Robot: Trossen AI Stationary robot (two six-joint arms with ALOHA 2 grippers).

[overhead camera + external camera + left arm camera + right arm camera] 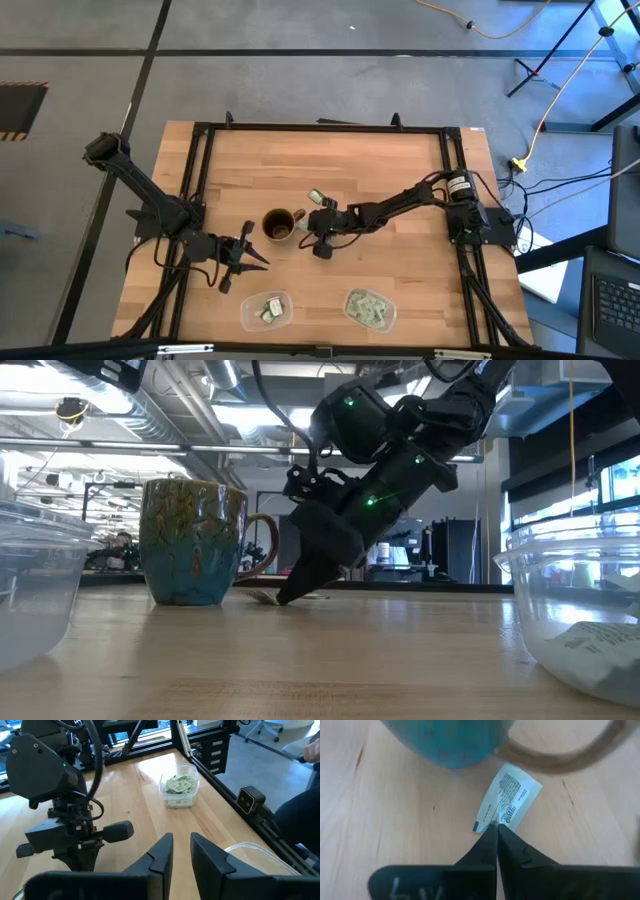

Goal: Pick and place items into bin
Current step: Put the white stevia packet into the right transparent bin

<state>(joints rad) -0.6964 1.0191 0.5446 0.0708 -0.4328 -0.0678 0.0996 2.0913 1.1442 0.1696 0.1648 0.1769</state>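
A small white and pale green packet (507, 800) lies flat on the wooden table beside the handle of the brown-and-teal mug (192, 540). My right gripper (495, 827) slants down to it, shut on its near edge; in the high view it sits just right of the mug (280, 224). Another packet (316, 196) lies a little farther back. Two clear bins near the table's near edge hold packets: the left one (266, 310) a few, the right one (370, 308) several. My left gripper (181, 851) hovers left of the mug, open by a narrow gap, touching nothing. My right gripper has the packet by its near short end, pinched between the two fingertips only. The fingers come slanting down from the table's right side. The packet lies flat on the table, its far end toward the mug's handle.
The mug's handle (560, 760) arches close over the packet's far end. The black frame rail (455, 190) runs along the table's edges. The bin with several packets (179, 785) and another bin's rim (255, 851) show in the left wrist view. Bare wood lies between mug and bins.
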